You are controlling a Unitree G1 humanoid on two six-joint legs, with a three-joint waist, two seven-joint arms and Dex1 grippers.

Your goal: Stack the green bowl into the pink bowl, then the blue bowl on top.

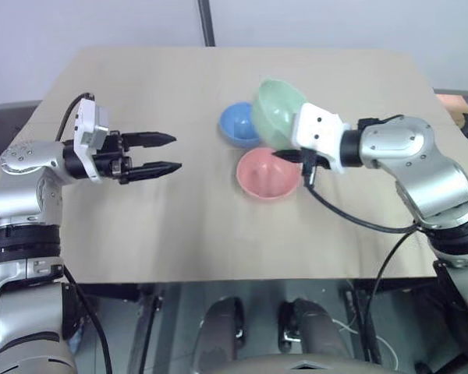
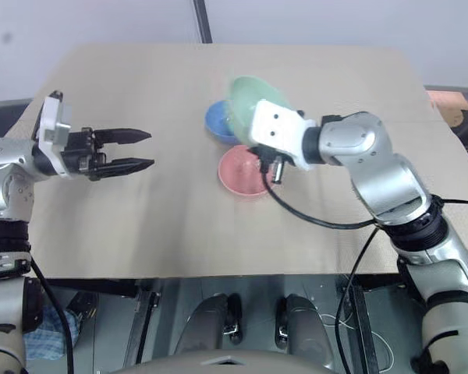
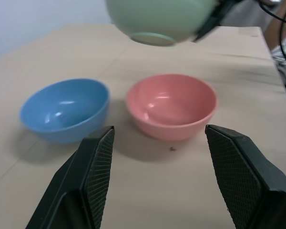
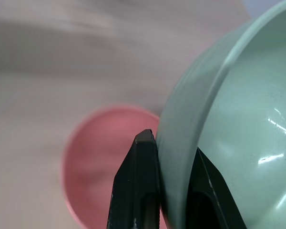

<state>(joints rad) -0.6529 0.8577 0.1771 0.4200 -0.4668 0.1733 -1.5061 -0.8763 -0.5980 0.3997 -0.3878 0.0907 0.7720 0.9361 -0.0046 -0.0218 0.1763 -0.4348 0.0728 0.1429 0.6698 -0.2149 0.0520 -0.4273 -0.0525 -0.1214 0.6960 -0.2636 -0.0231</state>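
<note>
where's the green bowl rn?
In the head views, the green bowl is off the table, pinched by its rim in the right claw, hanging above the pink bowl, right of the blue bowl.

The green bowl point(image 4: 238, 124), pink bowl point(image 3: 171, 106) and blue bowl point(image 3: 65, 109) look like smooth, glossy plastic that catches highlights. The worktop point(image 1: 179, 226) is matt, pale and wood-like. The left gripper's point(image 3: 162, 181) black pads point(image 3: 101, 176) carry a fine cross-hatched texture.
</note>
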